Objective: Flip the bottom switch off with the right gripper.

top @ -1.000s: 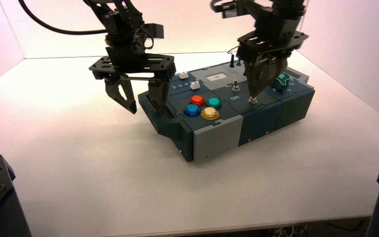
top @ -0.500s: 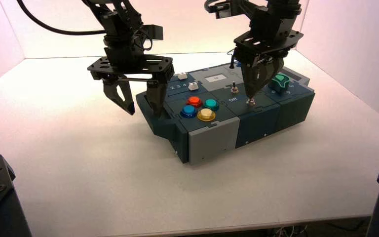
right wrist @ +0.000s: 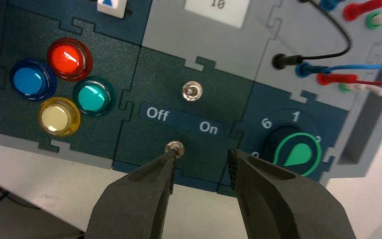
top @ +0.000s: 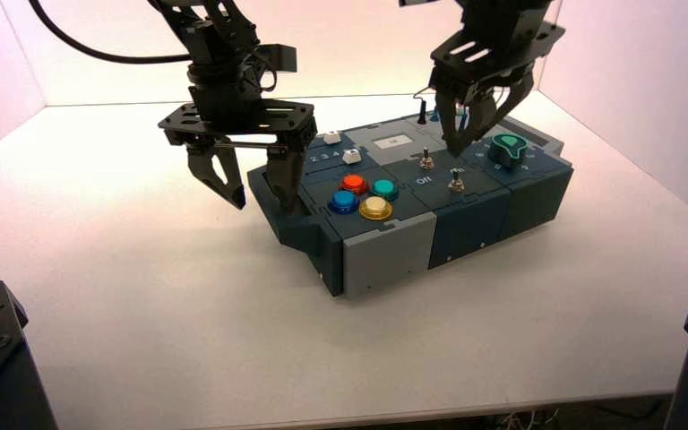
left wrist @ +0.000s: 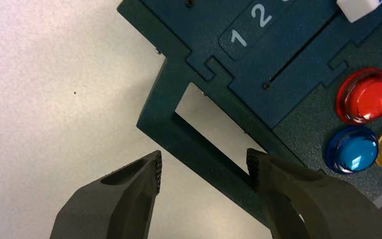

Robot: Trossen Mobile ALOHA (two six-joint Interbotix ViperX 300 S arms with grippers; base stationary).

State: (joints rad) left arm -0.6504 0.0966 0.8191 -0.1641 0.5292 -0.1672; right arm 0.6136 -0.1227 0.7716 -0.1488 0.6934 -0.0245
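The bottom switch (top: 456, 184) is a tiny silver toggle on the dark box (top: 484, 215), just below the "Off / On" lettering; the right wrist view shows it (right wrist: 174, 148) from above. My right gripper (top: 462, 143) hangs open a little above it. In the right wrist view the gripper (right wrist: 202, 154) has one fingertip (right wrist: 166, 159) overlapping the switch's edge, and nothing lies between the fingers. I cannot tell which way the lever leans. My left gripper (top: 258, 193) stands open at the box's left corner, straddling its frame bar (left wrist: 204, 154).
A second silver toggle (right wrist: 191, 91) sits above the lettering. Red (right wrist: 69, 58), blue (right wrist: 30, 79), yellow (right wrist: 58, 116) and teal (right wrist: 93, 97) buttons lie to one side, a green knob (right wrist: 294, 149) to the other. Coloured wires (right wrist: 328, 74) plug in behind.
My right gripper has opened and risen off the bottom switch. The box has shifted slightly to the left. The left arm has stayed put.
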